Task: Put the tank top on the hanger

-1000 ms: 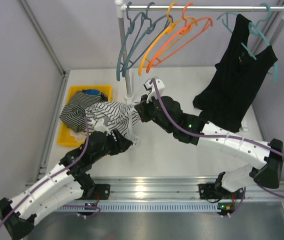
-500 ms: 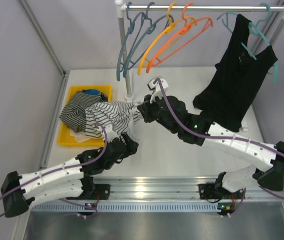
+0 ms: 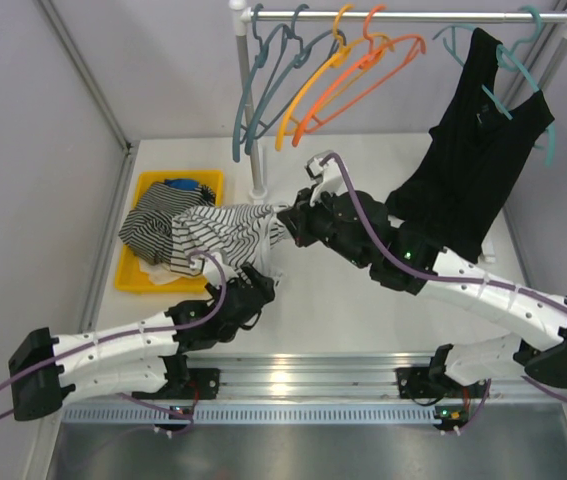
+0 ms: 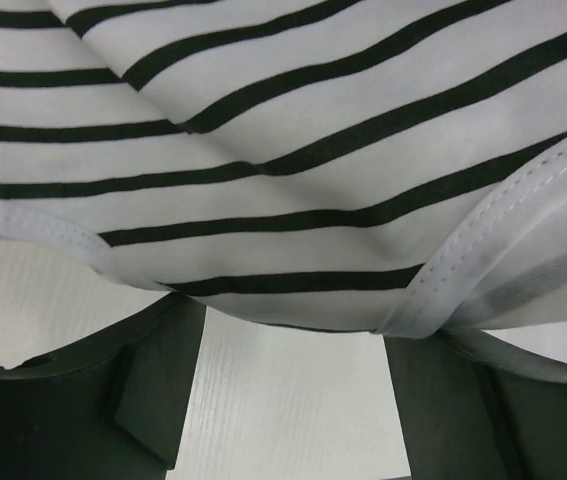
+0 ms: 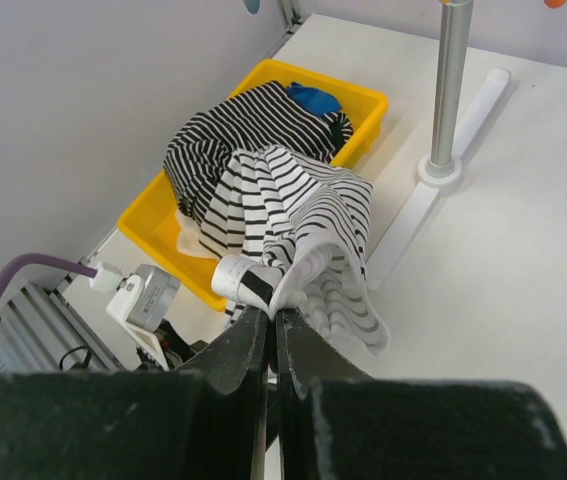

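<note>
Right fingers [image 5: 263,338]: pinching the tank top [image 3: 225,226] (by a bunched edge).
Left fingers [image 3: 254,279]: spread beside its near hem.
Hanger [image 3: 400,41]: far rail [image 3: 413,15].

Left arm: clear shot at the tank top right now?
Likely yes. The left tool is open, and the hem of the tank top hangs just above its gap with nothing between. The right tool pinches the fabric up.
</note>
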